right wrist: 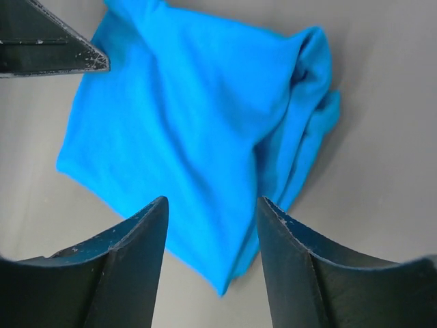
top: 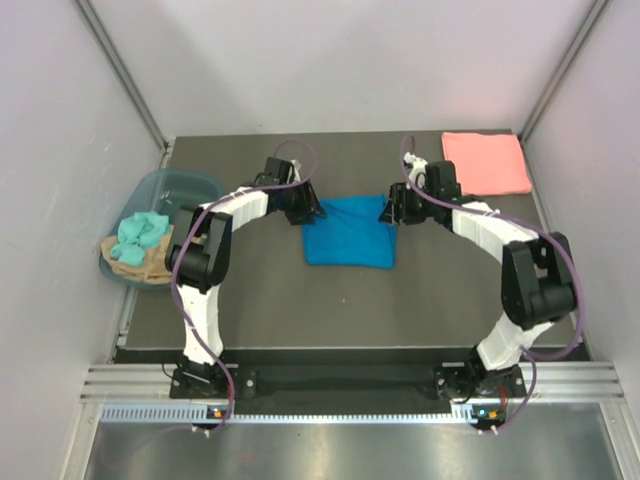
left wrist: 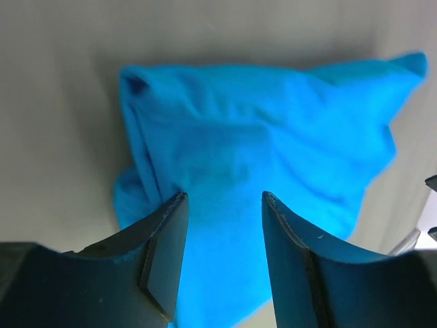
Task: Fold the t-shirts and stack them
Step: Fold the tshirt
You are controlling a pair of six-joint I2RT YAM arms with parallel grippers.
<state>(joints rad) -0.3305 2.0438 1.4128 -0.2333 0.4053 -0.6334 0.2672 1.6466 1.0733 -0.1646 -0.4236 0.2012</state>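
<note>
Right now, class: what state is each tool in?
Left tool: open, over the blue t-shirt, holding nothing.
Right tool: open, holding nothing.

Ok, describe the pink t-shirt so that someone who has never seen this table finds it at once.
Look at the dark table and go to its far right corner. There the pink t-shirt lies folded into a flat rectangle. It is the only salmon cloth: the blue t-shirt lies mid-table, and the teal cloths sit in the tub at the left edge.
</note>
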